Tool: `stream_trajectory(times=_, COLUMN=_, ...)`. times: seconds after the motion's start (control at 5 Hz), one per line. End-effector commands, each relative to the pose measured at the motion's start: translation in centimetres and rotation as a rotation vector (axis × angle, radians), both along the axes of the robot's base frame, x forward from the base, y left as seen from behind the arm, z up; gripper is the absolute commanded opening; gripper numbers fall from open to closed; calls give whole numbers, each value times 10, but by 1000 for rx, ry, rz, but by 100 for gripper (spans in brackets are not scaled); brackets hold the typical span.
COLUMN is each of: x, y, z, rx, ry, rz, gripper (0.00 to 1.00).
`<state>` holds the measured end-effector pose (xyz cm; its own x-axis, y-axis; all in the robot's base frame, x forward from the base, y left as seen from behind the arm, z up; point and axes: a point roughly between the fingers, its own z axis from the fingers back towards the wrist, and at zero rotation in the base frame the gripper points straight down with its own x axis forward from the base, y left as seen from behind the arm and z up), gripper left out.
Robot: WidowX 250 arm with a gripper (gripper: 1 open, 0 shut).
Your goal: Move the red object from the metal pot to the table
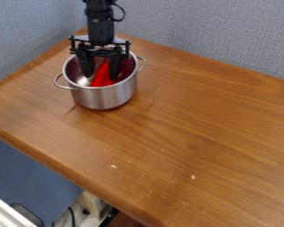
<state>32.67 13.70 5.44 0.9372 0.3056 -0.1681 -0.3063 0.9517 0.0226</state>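
In the upper left of the frame, a round, straight-sided metal pot (102, 96) stands on the table (186, 124). Its silvery wall is smooth and shiny, with soft reflections, and a thin loop handle (63, 82) juts from the left side, with another (141, 65) at the right. Inside the pot is the red object (103, 74), bright, smooth-looking and elongated, tilted, its upper part between the dark fingers.

The black gripper (102, 74), angular and matte, reaches down into the pot from the top of the frame. Its fingers stand on either side of the red object, the jaws partway together; whether they grip it cannot be told at this size.

The tabletop is brown wood with visible grain and a soft sheen, dotted with a few small pale specks, and it fills the centre and right of the frame. Behind it, across the top, rises a grey-blue, finely textured wall (216, 31). At the lower left, beyond the table's edge, lie a flat blue-grey surface (32, 177), a white piece (7, 213) and dark cables (72, 215).
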Motion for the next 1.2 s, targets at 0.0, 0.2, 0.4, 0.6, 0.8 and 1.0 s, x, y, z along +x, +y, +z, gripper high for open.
stream_trajectory(times=0.0, x=10, y=-8, z=21, rx=13, ry=-41, rz=-18, gripper=0)
stream_trajectory(times=0.2, x=14, y=-16, z=34, rx=-7, ry=-52, rz=-29, gripper=0)
stream_trajectory(times=0.4, x=14, y=-9, z=39, rx=-28, ry=-72, rz=-47, gripper=0)
stream_trajectory(times=0.6, x=15, y=0, z=38, rx=-39, ry=-83, rz=-59, gripper=0)
stream_trajectory(times=0.8, x=15, y=1, z=48, rx=-52, ry=-104, rz=-76, gripper=0)
stream_trajectory(times=1.0, x=14, y=0, z=51, rx=-65, ry=-114, rz=-89, gripper=0)
